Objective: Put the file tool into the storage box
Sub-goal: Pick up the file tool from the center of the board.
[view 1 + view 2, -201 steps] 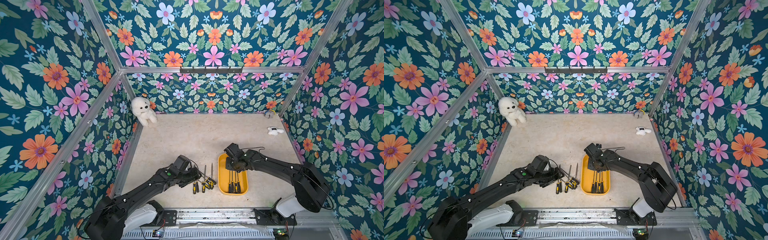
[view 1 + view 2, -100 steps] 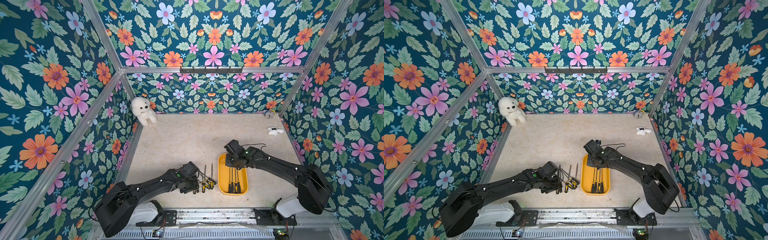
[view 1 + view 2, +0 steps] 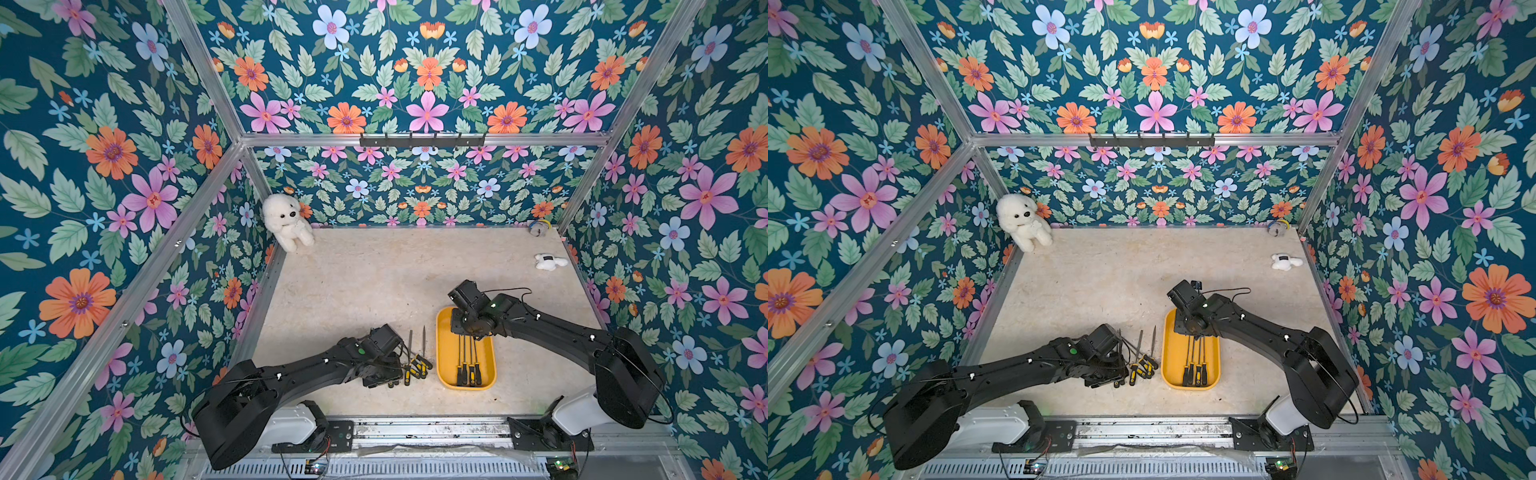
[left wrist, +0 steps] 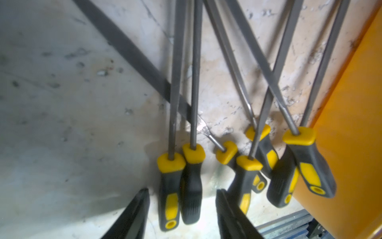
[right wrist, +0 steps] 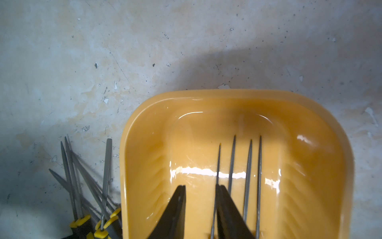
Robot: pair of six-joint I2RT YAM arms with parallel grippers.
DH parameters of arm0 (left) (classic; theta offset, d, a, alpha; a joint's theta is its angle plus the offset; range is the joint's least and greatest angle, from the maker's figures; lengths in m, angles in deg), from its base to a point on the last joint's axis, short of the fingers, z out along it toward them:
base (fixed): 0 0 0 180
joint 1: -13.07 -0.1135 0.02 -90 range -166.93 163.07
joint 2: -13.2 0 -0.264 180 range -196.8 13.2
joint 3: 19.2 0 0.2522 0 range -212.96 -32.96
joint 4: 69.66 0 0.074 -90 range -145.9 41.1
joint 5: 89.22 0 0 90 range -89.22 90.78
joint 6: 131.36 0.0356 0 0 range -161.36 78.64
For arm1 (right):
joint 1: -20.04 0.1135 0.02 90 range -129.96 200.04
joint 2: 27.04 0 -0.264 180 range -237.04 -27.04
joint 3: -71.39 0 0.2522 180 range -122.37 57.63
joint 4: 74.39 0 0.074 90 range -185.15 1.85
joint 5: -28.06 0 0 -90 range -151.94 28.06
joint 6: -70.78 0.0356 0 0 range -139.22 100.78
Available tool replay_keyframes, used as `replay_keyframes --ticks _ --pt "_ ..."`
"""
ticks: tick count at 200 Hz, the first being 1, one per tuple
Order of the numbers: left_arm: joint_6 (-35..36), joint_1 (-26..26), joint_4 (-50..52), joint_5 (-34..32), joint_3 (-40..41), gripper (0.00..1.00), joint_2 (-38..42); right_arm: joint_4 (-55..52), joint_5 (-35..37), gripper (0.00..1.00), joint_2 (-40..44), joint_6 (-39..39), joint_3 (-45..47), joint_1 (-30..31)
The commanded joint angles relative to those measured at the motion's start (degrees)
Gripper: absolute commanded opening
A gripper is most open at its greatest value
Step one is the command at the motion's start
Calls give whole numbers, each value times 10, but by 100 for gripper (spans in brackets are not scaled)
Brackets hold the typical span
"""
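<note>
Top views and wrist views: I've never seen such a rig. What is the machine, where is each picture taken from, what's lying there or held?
Two black robot arms, the left arm and the right arm, stand at the table's near edge. Both top views look down from overhead; each wrist view looks along its arm's gripper. The yellow storage box holds four files; more loose files lie crossed beside it. The left gripper is open around two file handles, gripping nothing yet. The right gripper hangs open over the box, empty.
</note>
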Motion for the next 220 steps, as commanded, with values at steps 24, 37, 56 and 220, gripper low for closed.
replay_keyframes --ticks 24,37,56,220 --pt "-17 1 60 -32 -5 62 46 5 -6 30 -4 -4 -1 0" --pt "-17 1 69 -36 -6 59 53 7 -7 30 -6 -4 0 0" --pt "-14 1 79 -34 -6 47 43 9 -10 30 -10 -4 1 0" --pt "10 1 61 -30 -22 26 -64 10 -12 30 -16 -14 -4 0"
